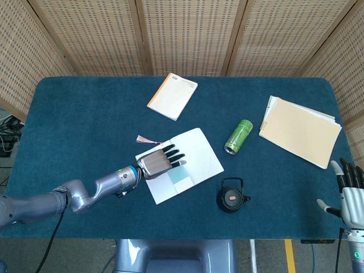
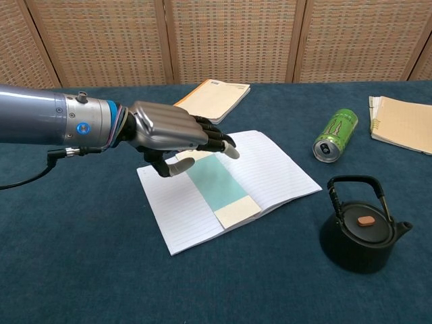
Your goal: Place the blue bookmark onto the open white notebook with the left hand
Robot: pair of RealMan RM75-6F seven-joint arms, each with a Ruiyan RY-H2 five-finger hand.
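Left hand (image 1: 154, 164) is hovering over the notebook's (image 1: 202, 153) left page, fingers spread, holding nothing. Bookmark (image 1: 178, 177) is lying flat on the notebook, just beside the fingertips. Kettle (image 1: 232, 195) is sitting near the notebook; can (image 1: 238, 136) is lying beyond it. Right hand (image 1: 351, 196) is sitting at the table's (image 1: 79, 114) right edge, fingers apart.
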